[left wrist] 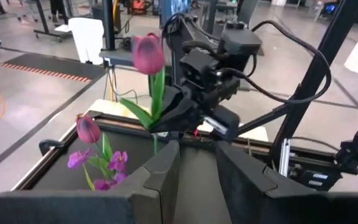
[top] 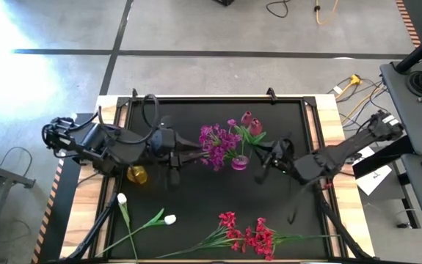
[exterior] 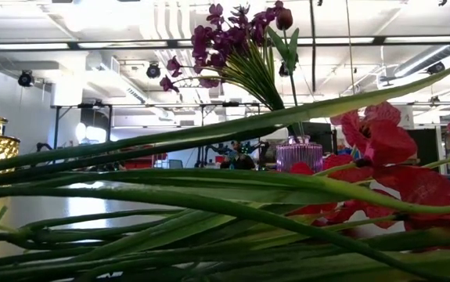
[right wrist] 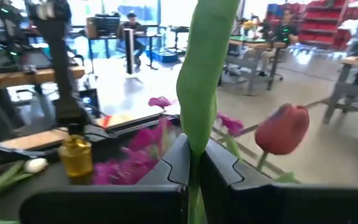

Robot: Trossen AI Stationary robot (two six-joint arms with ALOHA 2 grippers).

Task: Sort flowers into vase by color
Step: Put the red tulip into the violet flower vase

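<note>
High view: black mat (top: 218,205) lying on a wooden table (top: 343,132) over grey concrete floor (top: 196,29).
- Purple vase (top: 240,162) at mid-mat, holding purple blossoms (top: 216,144) and pink tulips (top: 251,123).
- Right gripper (top: 263,163) just beside the vase, clamping a green tulip stalk (right wrist: 207,68).
- Left gripper (top: 194,154) reaching toward the purple blossoms, fingers (left wrist: 160,171) parted, holding nothing.
- Amber vase (top: 137,174) near the left arm.
- White tulips (top: 143,214) and red blossoms (top: 251,235) lying along the near edge.

Low view: workshop hall showing behind.
</note>
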